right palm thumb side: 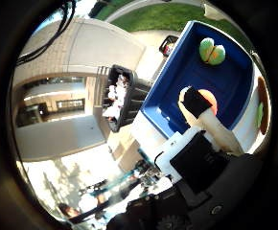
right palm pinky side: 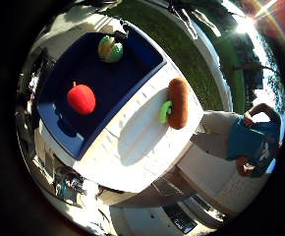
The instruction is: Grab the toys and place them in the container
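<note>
A blue container (right palm pinky side: 118, 83) stands on a white table (right palm pinky side: 132, 142). Inside it lie a red apple-like toy (right palm pinky side: 81, 99) and a green and orange toy (right palm pinky side: 110, 49). On the table beside the container rests a long brown toy (right palm pinky side: 178, 102) with a green piece (right palm pinky side: 165, 112) against it. My hand (right palm thumb side: 201, 120) hovers well above the container. One white finger with a black tip reaches out straight and partly covers the red toy in the thumb side view. It holds nothing.
A black crate (right palm thumb side: 124, 96) with white items stands just off the container's end of the table. Grass (right palm pinky side: 182, 49) and a paved path lie beyond the table.
</note>
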Robot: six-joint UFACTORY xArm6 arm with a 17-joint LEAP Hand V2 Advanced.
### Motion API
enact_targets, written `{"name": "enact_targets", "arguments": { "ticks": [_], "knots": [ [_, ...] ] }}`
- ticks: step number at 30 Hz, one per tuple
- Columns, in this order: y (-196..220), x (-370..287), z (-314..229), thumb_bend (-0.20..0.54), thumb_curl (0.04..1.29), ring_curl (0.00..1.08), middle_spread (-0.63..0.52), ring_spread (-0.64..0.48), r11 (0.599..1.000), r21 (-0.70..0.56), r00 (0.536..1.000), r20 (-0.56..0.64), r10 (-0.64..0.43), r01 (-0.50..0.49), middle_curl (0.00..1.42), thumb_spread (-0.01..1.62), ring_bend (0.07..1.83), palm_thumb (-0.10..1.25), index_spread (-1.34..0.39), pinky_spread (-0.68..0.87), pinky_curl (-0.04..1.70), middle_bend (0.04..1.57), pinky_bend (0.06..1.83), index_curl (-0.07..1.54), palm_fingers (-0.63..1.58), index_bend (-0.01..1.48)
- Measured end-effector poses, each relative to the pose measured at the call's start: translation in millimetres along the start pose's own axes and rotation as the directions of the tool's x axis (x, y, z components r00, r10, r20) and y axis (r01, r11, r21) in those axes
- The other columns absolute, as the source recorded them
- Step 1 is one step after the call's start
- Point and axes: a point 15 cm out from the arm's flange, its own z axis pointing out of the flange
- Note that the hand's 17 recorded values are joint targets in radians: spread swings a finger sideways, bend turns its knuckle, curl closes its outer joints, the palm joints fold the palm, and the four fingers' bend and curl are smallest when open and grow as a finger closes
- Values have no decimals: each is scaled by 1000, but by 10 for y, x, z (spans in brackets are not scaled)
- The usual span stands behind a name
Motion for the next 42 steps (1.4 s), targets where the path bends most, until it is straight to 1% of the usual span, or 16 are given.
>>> {"name": "enact_targets", "arguments": {
  "ticks": [1,3,4,5,7,11,13,16,18,21,25,28,32,36,38,42],
  "knots": [
    [-6,-6,1,-29,380,323,15,321,1000,1,1000,-1,-1,1,383,1070,447,778,-296,527,122,515,729,234,224,141],
    [-12,-9,1,-30,381,335,29,320,1000,1,1000,-4,-2,2,343,1070,472,776,-291,529,139,328,773,252,138,178],
    [-11,1,-2,-30,382,335,47,321,1000,2,1000,-6,1,-1,325,1071,464,775,-293,529,148,253,801,256,101,179],
    [-12,6,-6,-31,381,332,64,321,1000,4,1000,-8,9,-9,317,1074,455,771,-291,527,152,213,816,257,79,172],
    [-27,105,-41,-34,380,325,86,317,999,24,999,-21,43,-43,313,1079,434,759,-283,526,151,184,813,256,46,166],
    [-111,641,-227,-36,372,314,114,313,982,142,987,-84,134,-121,313,1099,419,721,-254,509,144,181,766,256,29,169],
    [-64,1030,-327,-39,368,309,119,312,967,190,972,-131,194,-167,320,1112,407,693,-228,506,139,191,744,258,45,169],
    [79,1513,-444,-47,357,310,130,314,949,223,937,-219,272,-224,326,1127,408,634,-192,490,134,192,715,258,65,165],
    [152,1830,-563,-46,350,312,144,322,923,272,897,-273,346,-273,329,1138,419,602,-157,493,135,193,719,255,102,156],
    [338,2327,-684,-41,343,318,159,337,873,336,827,-323,460,-354,332,1144,456,551,-92,502,140,186,750,244,161,141],
    [493,2685,-531,-32,340,327,170,347,812,355,771,-292,567,-463,334,1152,487,525,-37,512,151,183,795,236,183,138],
    [563,2883,-348,-30,339,330,175,352,752,359,718,-254,649,-553,337,1157,509,516,-6,519,155,188,823,228,189,133],
    [623,3079,-88,-29,336,333,182,359,689,348,659,-219,720,-636,343,1161,539,506,22,521,159,193,863,215,194,131],
    [625,3206,332,-31,336,333,185,360,646,299,619,-193,762,-702,348,1158,555,493,39,524,158,196,882,209,196,137],
    [676,3297,554,-30,334,333,186,364,617,271,589,-183,787,-739,352,1160,567,486,49,526,157,199,897,205,205,135],
    [678,3404,762,-32,332,333,189,367,593,262,567,-174,805,-761,358,1155,590,467,70,532,150,197,912,202,219,141]
  ]
}}
